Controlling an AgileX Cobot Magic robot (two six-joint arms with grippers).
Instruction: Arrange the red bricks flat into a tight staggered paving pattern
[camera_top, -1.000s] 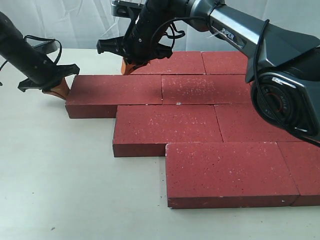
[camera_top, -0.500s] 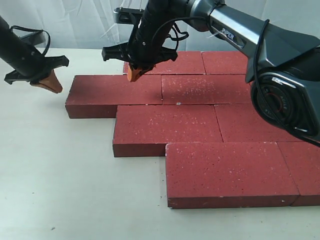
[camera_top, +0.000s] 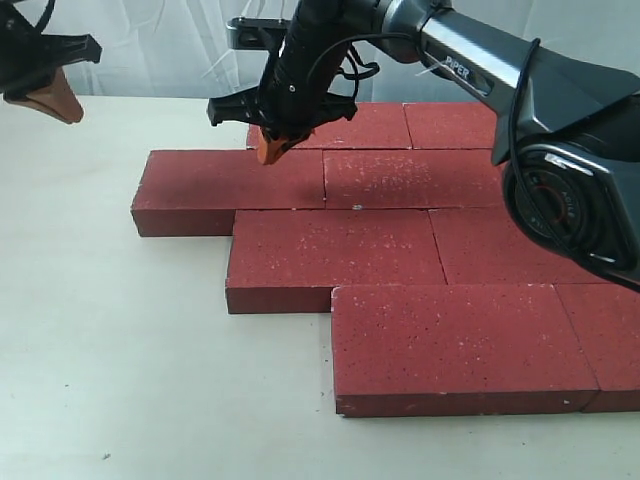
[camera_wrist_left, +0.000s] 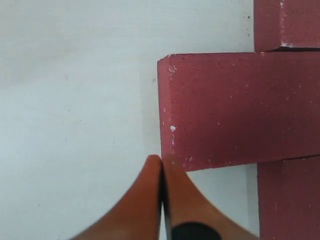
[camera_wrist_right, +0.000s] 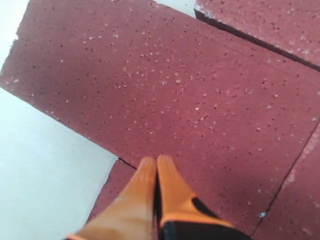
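Observation:
Several dark-red bricks lie flat in staggered rows on the white table; the leftmost brick of the second row (camera_top: 230, 180) juts out furthest to the left. My left gripper (camera_top: 45, 103) hangs shut and empty high at the far left, well off that brick; in the left wrist view its orange tips (camera_wrist_left: 161, 160) sit in front of the brick's corner (camera_wrist_left: 235, 110). My right gripper (camera_top: 268, 153) is shut and empty above the seam between the back row (camera_top: 350, 125) and the second row. Its tips (camera_wrist_right: 156, 161) point at a brick's top face (camera_wrist_right: 165, 85).
The white table (camera_top: 120, 340) spreads wide to the left and front of the bricks. The right arm's dark body (camera_top: 560, 150) looms over the bricks' right side. A pale curtain (camera_top: 160, 50) closes off the back.
My left gripper has pulled away from the second-row brick's left end, rising up and back to the far left. My right gripper shifted slightly near the back-row seam. The bricks stay put.

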